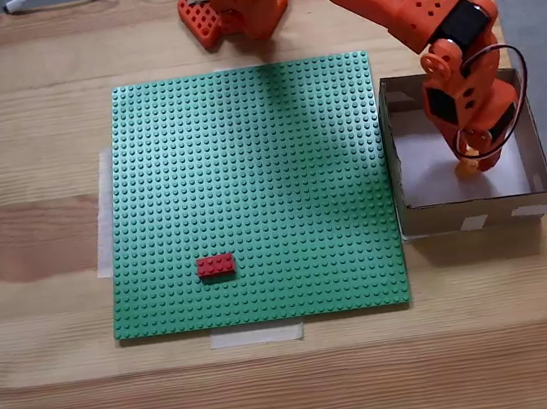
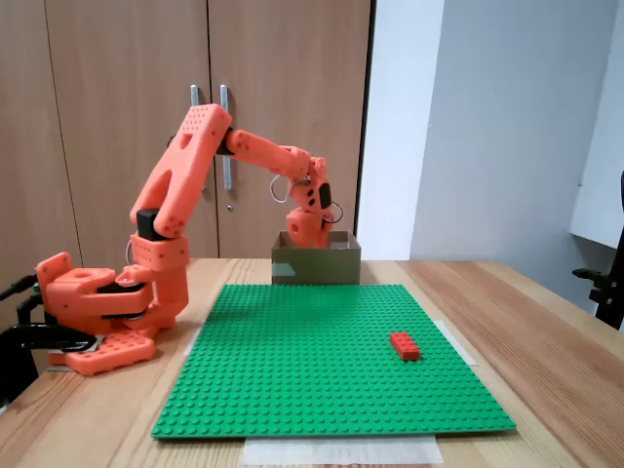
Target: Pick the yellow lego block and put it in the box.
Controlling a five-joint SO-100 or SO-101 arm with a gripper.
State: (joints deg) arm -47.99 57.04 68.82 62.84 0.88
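The orange arm bends over from the far edge of the tabletop and reaches down into the box [image 1: 544,191] at the right edge. The claw [image 1: 474,164] points down inside it. A bit of yellow-orange shows at its tip, likely the yellow block [image 1: 465,168]. I cannot tell if the claw is gripping or has let go. The block looks light, hard and a bit smooth, best pinched on its long sides. The red block [image 1: 215,266] sits on the green plate [image 1: 246,148].
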